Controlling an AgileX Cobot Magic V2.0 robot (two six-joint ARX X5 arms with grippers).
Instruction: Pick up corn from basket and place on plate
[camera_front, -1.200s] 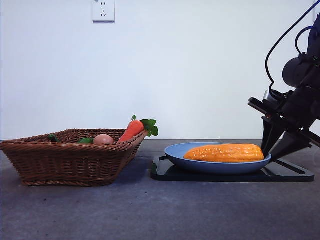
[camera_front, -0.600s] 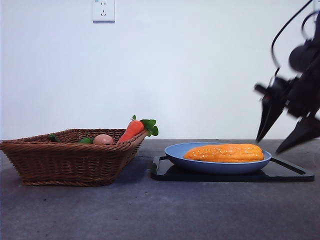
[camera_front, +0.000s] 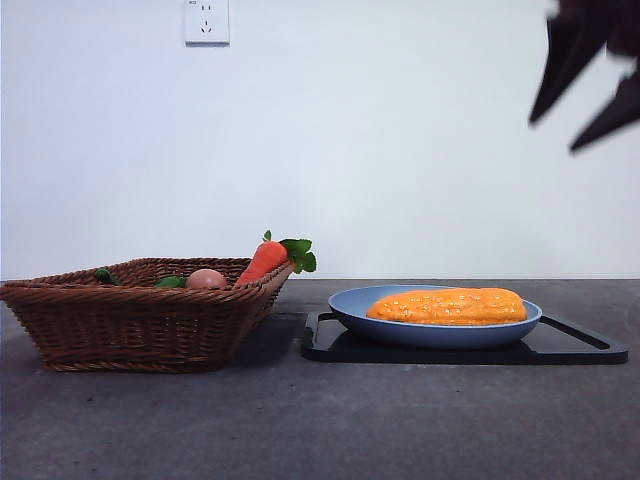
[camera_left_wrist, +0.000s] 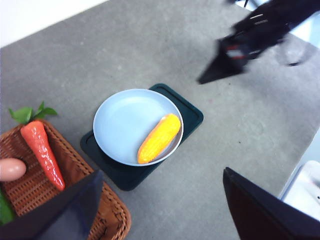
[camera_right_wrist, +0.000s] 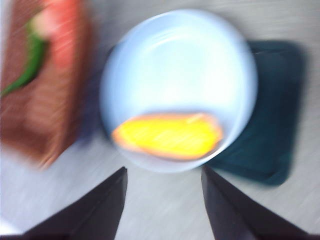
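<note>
— What moved?

— Your right gripper (camera_front: 585, 100) went up from beside the plate (camera_front: 435, 325) to high above it — jaws apart, holding nothing. The corn (camera_front: 448, 306) stayed put on the plate, which sits on the black tray (camera_front: 575, 350).

— How would the corn feel?

— Probably light, hard and bumpy, maybe a bit slippery. Grab it across the middle.

— The other arm?

— Your left gripper (camera_left_wrist: 160, 210) waits up high near the basket (camera_front: 130, 325), wide open and empty.

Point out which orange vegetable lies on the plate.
The corn, a bumpy yellow-orange cob lying flat on the blue plate; the carrot leans in the basket.
</note>
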